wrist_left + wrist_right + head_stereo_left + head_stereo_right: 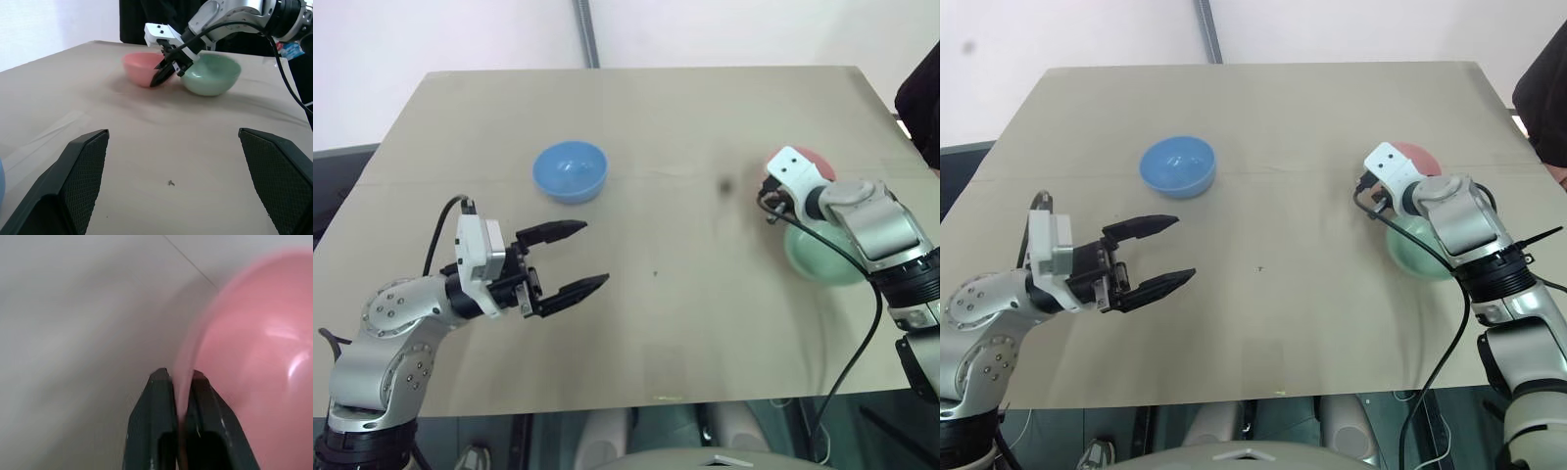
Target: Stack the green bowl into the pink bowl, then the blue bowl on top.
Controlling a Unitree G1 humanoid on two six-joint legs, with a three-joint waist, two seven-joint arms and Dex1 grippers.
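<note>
Right claw: we see our right claw (180, 382) pinched shut on the rim of the pink bowl (249, 362), one finger outside the wall and one inside.
Left claw: our left claw (576, 257) hangs above the near left part of the table (685, 127) with its two black fingers spread wide and nothing between them.
Pink bowl: it sits upright at the far right of the table, just behind the green bowl (211, 74); in the left wrist view the two stand side by side, and we cannot tell whether their rims touch.
Green bowl: upright on the table at the right, partly covered by our right arm in the head views, nearer to us than the pink one.
Blue bowl: the blue bowl (570, 170) stands alone and upright on the far left-centre of the table, well apart from the other two and beyond our left claw.
Stacking: all three bowls lie separate; none is nested in another.
</note>
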